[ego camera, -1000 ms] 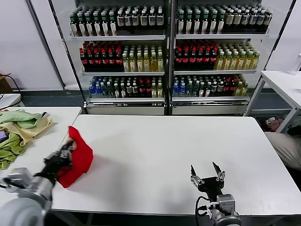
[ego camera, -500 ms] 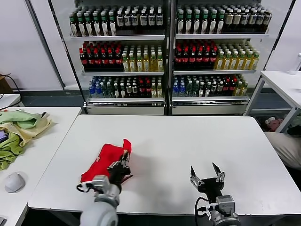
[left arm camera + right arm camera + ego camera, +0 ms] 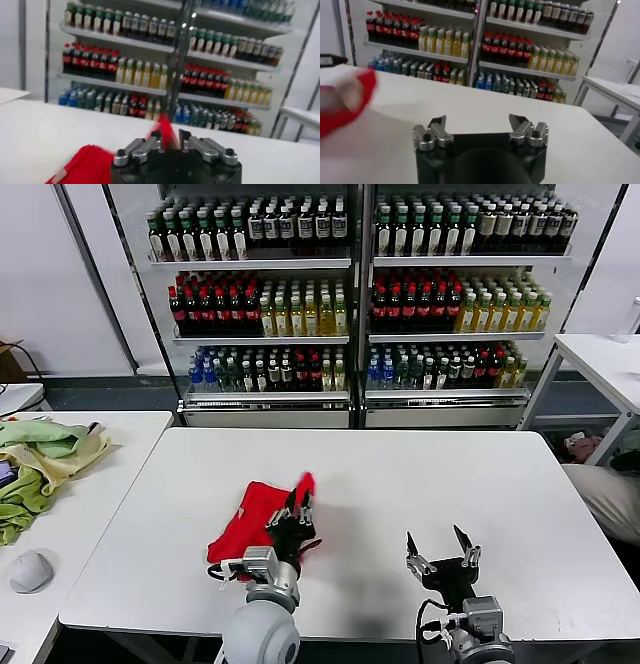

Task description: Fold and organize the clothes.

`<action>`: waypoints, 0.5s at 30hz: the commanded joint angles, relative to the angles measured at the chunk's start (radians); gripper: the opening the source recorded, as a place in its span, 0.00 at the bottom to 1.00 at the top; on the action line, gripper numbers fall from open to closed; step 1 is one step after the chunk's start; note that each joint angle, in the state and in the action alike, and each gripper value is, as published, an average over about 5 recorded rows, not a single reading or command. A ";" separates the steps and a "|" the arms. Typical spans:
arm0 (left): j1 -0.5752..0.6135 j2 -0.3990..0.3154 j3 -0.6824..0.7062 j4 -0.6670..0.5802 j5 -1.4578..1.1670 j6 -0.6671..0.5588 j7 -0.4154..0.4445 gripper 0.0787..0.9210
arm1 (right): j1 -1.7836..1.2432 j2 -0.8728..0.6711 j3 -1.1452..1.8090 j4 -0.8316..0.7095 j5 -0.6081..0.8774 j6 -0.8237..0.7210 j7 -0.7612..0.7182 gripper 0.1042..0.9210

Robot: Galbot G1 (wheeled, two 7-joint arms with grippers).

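Observation:
The bright red T-shirt (image 3: 250, 516) lies bunched on the white table (image 3: 420, 474), left of centre near the front. My left gripper (image 3: 299, 502) is opening to release a corner of it, which sticks up red between the fingers; the left wrist view shows this fabric (image 3: 164, 134) at my left gripper (image 3: 170, 136), with the rest of the shirt (image 3: 82, 165) trailing on the table. My right gripper (image 3: 438, 546) is open and empty, low over the table's front, right of centre. In the right wrist view my right gripper (image 3: 479, 124) is open and the shirt (image 3: 347, 102) shows at the edge.
Pale green and yellow cloths (image 3: 40, 459) lie heaped on a second table to the left, with a grey mouse-like object (image 3: 30, 569) near its front. Shelves of bottles (image 3: 350, 294) stand behind the table. Another white table (image 3: 605, 364) is at the far right.
My left gripper has carried the red shirt from the table's left edge rightward to just left of centre, dragging it across the table. The right gripper has not moved.

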 commanded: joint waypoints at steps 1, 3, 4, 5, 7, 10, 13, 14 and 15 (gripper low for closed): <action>-0.029 0.030 -0.008 -0.105 0.044 -0.074 0.122 0.39 | 0.087 -0.006 -0.018 -0.016 0.035 -0.036 0.004 0.88; -0.031 0.075 -0.069 -0.111 0.099 -0.120 0.158 0.46 | 0.115 -0.002 -0.043 -0.029 0.060 -0.052 0.001 0.88; -0.031 0.100 -0.114 -0.102 0.139 -0.151 0.175 0.49 | 0.131 0.002 -0.060 -0.039 0.076 -0.063 0.000 0.88; -0.031 0.126 -0.163 -0.081 0.192 -0.196 0.196 0.53 | 0.150 0.009 -0.082 -0.052 0.094 -0.074 -0.001 0.88; -0.028 0.177 -0.288 -0.024 0.295 -0.299 0.244 0.59 | 0.197 0.028 -0.138 -0.092 0.130 -0.091 0.002 0.88; -0.009 0.234 -0.435 0.033 0.369 -0.388 0.300 0.69 | 0.275 0.064 -0.239 -0.181 0.176 -0.100 0.016 0.88; 0.023 0.260 -0.486 0.029 0.358 -0.393 0.310 0.80 | 0.340 0.106 -0.317 -0.281 0.220 -0.100 0.042 0.88; 0.034 0.263 -0.493 0.026 0.353 -0.394 0.309 0.83 | 0.358 0.119 -0.334 -0.312 0.233 -0.100 0.050 0.88; 0.043 0.264 -0.496 0.025 0.352 -0.395 0.309 0.85 | 0.375 0.133 -0.347 -0.344 0.248 -0.101 0.058 0.88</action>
